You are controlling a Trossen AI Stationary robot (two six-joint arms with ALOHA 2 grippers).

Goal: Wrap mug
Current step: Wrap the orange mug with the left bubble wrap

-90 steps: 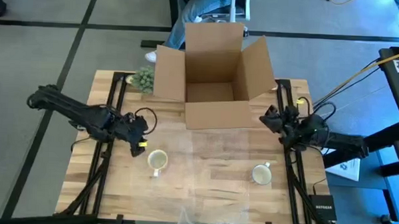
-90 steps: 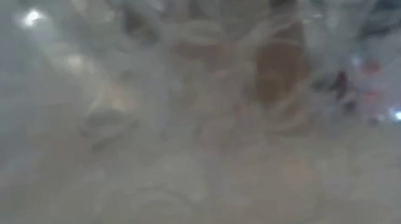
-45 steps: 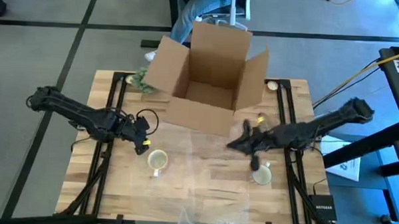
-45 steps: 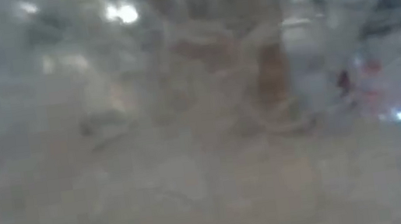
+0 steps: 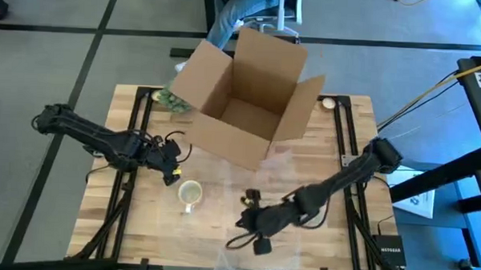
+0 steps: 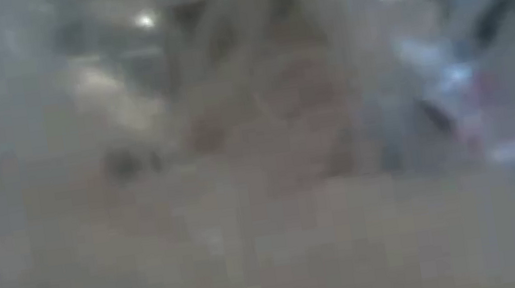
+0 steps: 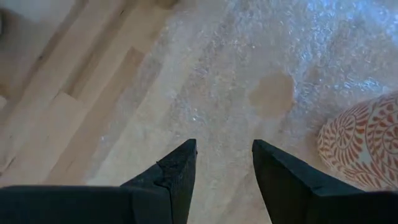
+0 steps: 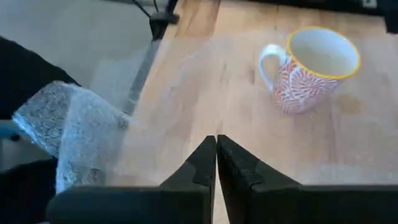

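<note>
Table (image 5: 101,218) with box (image 5: 246,103) at its back edge, clear of my work. Bubble wrap (image 5: 246,191) lies flat mid-table, ready for folding. Mug (image 5: 189,194) stands upright on its left part. My right gripper (image 5: 253,232), fingers pressed together, reaches low over the wrap's front; my left gripper (image 5: 169,171), fingers spread, hovers just beside the mug.

Mug (image 5: 189,195) on bubble wrap (image 5: 255,180), cardboard box (image 5: 243,95) behind, toward the table's (image 5: 102,186) far edge.
</note>
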